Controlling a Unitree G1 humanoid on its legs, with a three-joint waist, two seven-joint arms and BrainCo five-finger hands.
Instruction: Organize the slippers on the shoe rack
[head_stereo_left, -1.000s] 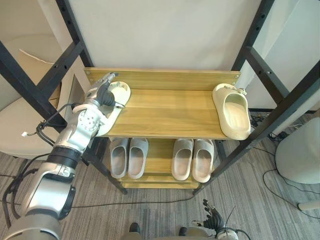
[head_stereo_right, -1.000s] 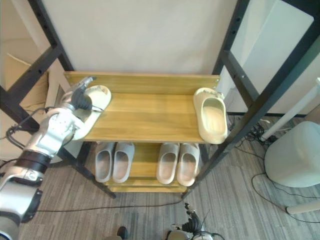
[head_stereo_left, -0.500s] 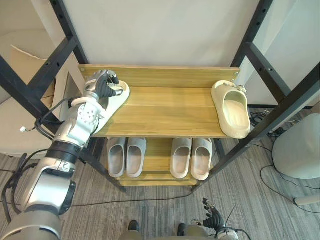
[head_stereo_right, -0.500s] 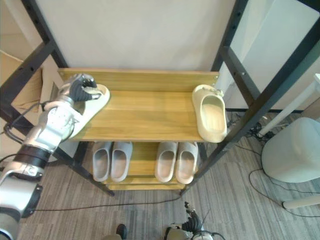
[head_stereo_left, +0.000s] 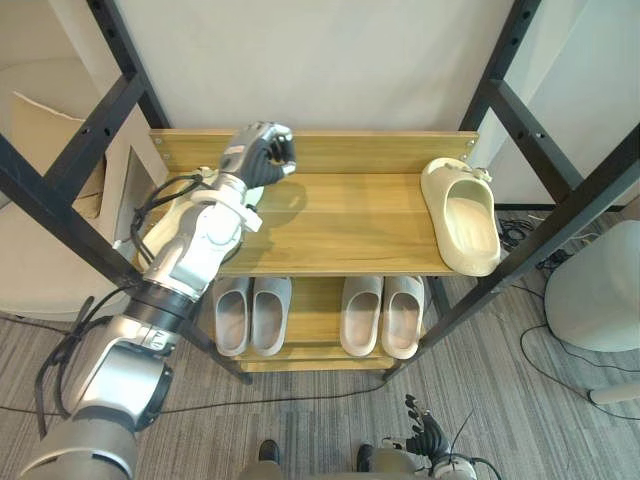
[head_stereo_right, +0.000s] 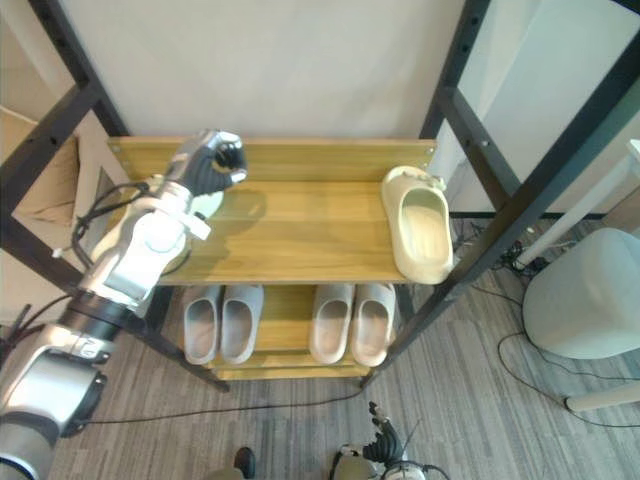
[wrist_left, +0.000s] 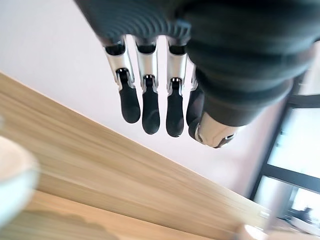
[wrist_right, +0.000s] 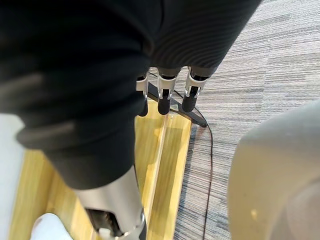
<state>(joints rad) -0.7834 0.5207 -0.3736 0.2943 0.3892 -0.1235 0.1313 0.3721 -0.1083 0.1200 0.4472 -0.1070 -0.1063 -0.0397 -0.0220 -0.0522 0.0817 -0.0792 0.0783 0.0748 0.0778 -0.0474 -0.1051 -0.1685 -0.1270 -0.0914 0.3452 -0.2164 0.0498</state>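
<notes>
Fisted and empty, the left hand (head_stereo_left: 262, 155) hovers upper left over the shoe rack (head_stereo_left: 340, 215) top shelf, one cream slipper (wrist_left: 11, 182) beside it and the mate (head_stereo_left: 462, 215) far right - likely awaiting pairing - while the right hand (head_stereo_left: 428, 440) idles loose, bottom edge.

White slipper (wrist_left: 11, 182) lies flat on the shoe rack's (head_stereo_left: 330, 240) top shelf, under the left wrist and forearm, not touching them. Cream slipper (head_stereo_left: 462, 215) sits well to their right. Grey slipper pairs (head_stereo_left: 252, 315) fill the lower shelf.
</notes>
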